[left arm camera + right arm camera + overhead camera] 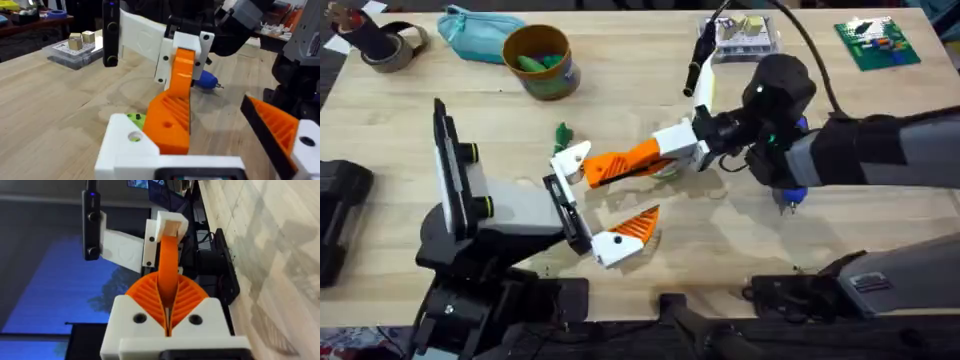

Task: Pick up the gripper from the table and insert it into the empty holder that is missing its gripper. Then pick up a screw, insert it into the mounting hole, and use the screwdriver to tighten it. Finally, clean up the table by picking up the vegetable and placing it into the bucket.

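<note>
A small round can with a mustard-yellow inner wall, the bucket [542,60], is seen at 11 o'clock on the broad light wooden table [740,240]. The left gripper [600,200] is spread open; its white pointed plastic holder [572,158] is met by the closed orange fingers of the right gripper [635,158]. The stubby blue-handled screwdriver [790,195] is laid at 4 o'clock from that gripper
</note>
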Motion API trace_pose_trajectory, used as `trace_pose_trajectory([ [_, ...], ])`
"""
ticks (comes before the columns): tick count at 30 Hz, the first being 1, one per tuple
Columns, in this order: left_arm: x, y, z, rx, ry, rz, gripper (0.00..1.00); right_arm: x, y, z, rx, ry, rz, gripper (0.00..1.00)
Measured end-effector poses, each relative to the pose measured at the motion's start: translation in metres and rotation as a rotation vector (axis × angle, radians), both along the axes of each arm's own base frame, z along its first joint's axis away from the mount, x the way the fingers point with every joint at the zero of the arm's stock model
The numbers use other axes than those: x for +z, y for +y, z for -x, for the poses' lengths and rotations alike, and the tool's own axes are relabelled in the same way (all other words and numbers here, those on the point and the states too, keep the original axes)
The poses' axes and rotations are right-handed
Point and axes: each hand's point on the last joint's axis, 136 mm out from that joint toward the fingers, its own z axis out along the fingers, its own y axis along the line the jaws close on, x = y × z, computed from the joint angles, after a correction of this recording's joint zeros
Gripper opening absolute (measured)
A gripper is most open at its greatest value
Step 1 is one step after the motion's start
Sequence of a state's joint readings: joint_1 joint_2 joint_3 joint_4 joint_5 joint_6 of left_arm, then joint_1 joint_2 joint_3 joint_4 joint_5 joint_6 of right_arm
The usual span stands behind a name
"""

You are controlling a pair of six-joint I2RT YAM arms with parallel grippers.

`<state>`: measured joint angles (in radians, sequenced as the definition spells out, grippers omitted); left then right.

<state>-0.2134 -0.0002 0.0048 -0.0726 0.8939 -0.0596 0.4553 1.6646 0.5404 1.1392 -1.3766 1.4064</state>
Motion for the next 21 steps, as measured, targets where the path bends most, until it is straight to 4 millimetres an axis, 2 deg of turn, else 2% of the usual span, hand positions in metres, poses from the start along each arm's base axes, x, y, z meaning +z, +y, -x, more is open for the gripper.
trace_pose_trajectory([
  [13,0.0,0.0,0.0,0.0,0.001,0.0,0.988,-0.003,0.008,0.004,0.001,0.022,0.013,0.02],
  [21,0.0,0.0,0.0,0.001,0.01,0.004,0.988,-0.009,0.013,-0.001,-0.002,0.034,0.02,0.02],
])
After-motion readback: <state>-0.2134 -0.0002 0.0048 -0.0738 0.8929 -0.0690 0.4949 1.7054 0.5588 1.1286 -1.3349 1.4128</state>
